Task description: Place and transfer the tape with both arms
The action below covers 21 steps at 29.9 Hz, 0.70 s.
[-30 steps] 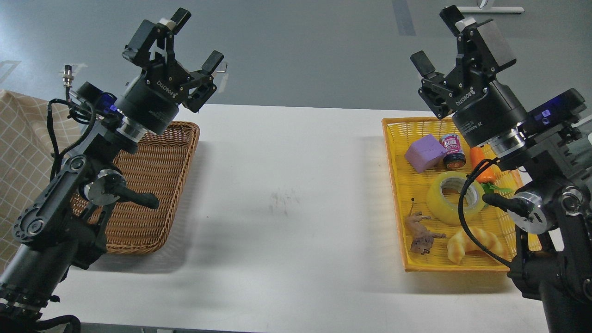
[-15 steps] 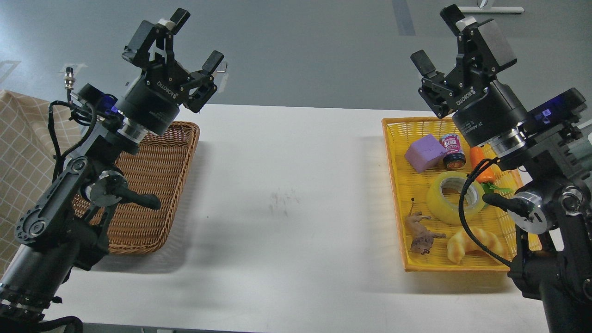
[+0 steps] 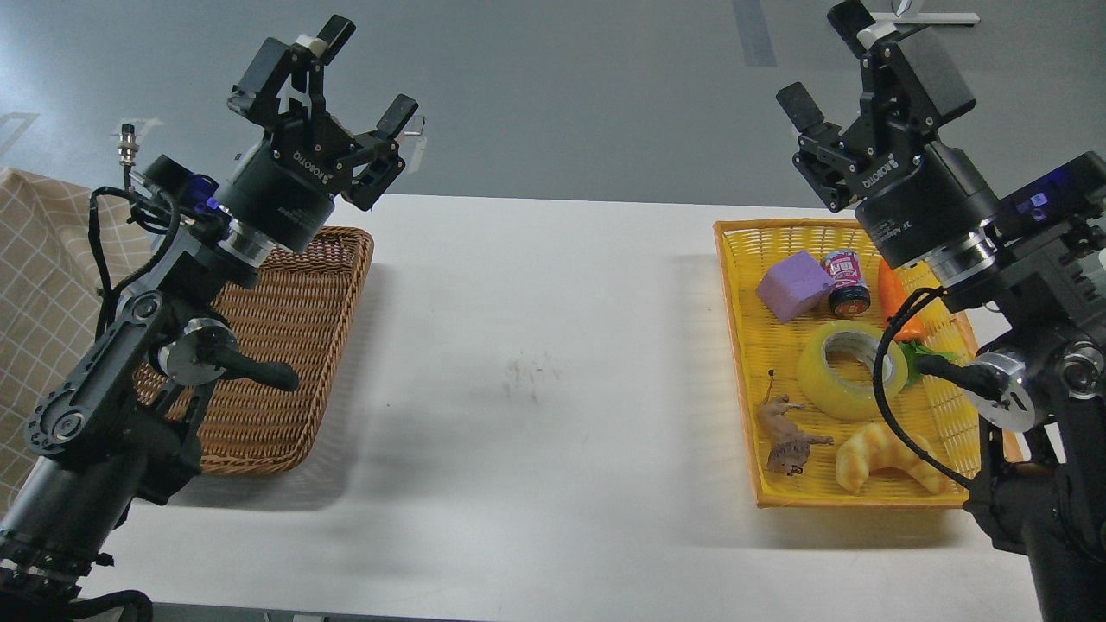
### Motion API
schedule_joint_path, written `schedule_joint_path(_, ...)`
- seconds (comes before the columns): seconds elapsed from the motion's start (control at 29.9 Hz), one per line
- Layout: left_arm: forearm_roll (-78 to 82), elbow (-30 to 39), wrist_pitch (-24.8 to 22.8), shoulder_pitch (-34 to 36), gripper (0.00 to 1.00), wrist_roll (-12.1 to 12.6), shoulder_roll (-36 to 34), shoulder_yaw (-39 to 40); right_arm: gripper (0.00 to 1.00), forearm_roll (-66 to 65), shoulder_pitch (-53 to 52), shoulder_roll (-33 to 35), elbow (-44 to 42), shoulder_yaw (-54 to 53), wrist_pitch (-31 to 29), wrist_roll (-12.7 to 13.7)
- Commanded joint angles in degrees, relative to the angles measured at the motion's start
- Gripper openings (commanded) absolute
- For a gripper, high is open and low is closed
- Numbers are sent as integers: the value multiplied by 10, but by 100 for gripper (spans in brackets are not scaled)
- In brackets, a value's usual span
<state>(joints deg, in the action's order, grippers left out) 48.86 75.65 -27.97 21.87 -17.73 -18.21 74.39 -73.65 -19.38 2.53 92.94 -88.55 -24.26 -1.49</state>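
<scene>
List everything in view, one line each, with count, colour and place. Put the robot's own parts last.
table: one, white, spans the middle of the view.
wicker basket: one, brown, left end of the table.
plastic basket: one, yellow, right end of the table.
tape: one roll, translucent yellow, middle of the plastic basket.
foam block: one, purple, far left part of that basket.
can: one, pink label, right of the block.
carrot toy: one, orange, right of the can.
animal figure: one, brown, near left corner.
croissant toy: one, golden, near edge.
cloth: one, beige check, far left.
left end effector: one, black, open, raised above the wicker basket.
right end effector: one, black, open, raised above the plastic basket.
</scene>
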Motion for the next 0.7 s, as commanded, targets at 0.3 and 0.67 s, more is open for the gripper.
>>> schedule_joint_path(0.3,2,-1,1,-1,98,2,0,-1,99,-112,13,115,0,6,0,18)
schedule_joint_path(0.67,3,-2,3,-2,98,2,4,-1,99,-323,43,270,1,70,-3,22)
